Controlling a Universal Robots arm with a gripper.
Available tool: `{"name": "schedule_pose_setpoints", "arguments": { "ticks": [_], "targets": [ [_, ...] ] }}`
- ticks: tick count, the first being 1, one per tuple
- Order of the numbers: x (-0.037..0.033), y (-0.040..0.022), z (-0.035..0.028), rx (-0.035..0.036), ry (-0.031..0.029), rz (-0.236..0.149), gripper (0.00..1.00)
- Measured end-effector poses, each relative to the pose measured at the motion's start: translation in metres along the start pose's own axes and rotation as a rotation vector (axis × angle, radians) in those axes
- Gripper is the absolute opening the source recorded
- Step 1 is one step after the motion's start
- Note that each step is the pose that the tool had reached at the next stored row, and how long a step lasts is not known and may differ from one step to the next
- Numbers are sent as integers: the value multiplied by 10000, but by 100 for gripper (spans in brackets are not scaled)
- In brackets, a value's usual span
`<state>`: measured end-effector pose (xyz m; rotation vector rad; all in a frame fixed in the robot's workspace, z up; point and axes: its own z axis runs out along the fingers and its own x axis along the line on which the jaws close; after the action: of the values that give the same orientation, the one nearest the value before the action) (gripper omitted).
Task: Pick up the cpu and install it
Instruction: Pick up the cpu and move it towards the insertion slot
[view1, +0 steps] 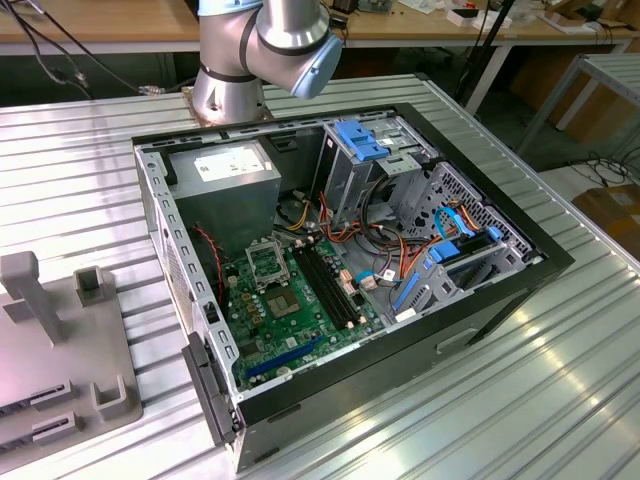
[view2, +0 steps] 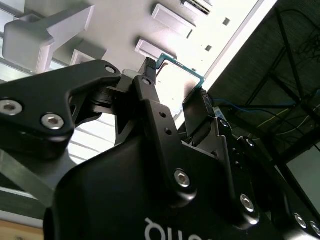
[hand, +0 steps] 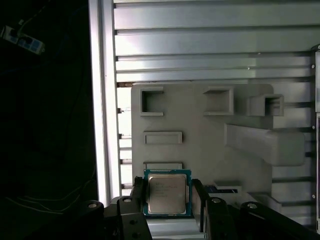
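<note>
- First wrist view: gripper (hand: 168, 198) is closed narrow on the cpu (hand: 167, 194), one of its fingers (hand: 198, 197) on each of two opposite edges, silver face towards the camera.
- Second wrist view: same grasp. The cpu (view2: 178, 85) sits at the tips of the gripper (view2: 175, 86), with the grey fixture tray (view2: 125, 30) well apart behind it.
- Step, as I read it: the pick is done and the chip looks lifted clear of the tray (hand: 200, 150), above the ribbed worktop (hand: 200, 30). Install is not yet done.
- Exterior view: the open PC case (view1: 500, 290) lies on the worktop (view1: 450, 400). The metal-framed socket (view1: 265, 262) on the green board (view1: 300, 315) looks empty.
- My judgement: seating calls for the chip flat and square to the socket frame. The grasp is edge-only, so slip or tilt is the risk.
</note>
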<state>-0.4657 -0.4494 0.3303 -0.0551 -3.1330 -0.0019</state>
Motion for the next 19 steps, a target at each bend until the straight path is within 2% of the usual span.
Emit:
{"name": "schedule_pose_setpoints", "arguments": {
  "ticks": [19],
  "targets": [
    [1, 0, -151, -1, -2, 0, 47]
  ]
}}
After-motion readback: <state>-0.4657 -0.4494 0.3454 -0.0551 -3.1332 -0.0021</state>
